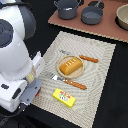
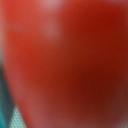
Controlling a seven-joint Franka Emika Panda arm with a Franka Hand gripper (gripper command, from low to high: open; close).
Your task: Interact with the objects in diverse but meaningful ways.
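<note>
At the exterior view's left, the bulky white robot arm [image 1: 15,60] fills the frame's edge, bent low over the near corner of the beige striped woven placemat [image 1: 100,85], and its grey wrist section blocks any sight of the gripper, so whether the fingers are spread or pressed together cannot be told. Just to the right of the arm, a small fork with an orange handle [image 1: 68,81] lies on the mat, and nearer the front edge sits the yellow rectangular butter block [image 1: 64,97]. In the mat's middle, the golden ridged bread loaf [image 1: 70,65] rests on a small pale round plate [image 1: 80,72], with a knife with an orange handle [image 1: 87,58] lying just beyond it. Farther back, on a brown board [image 1: 107,31], stand the grey-blue two-handled pot [image 1: 68,8] and, to its right, the grey pan [image 1: 92,15]; a tan bowl's rim [image 1: 123,17] shows at the far right edge. The wrist view shows what the exterior view hides: a smooth, blurred red tomato [image 2: 70,65] fills nearly the whole picture, very close to the camera, with a sliver of teal and mat weave at one corner.
</note>
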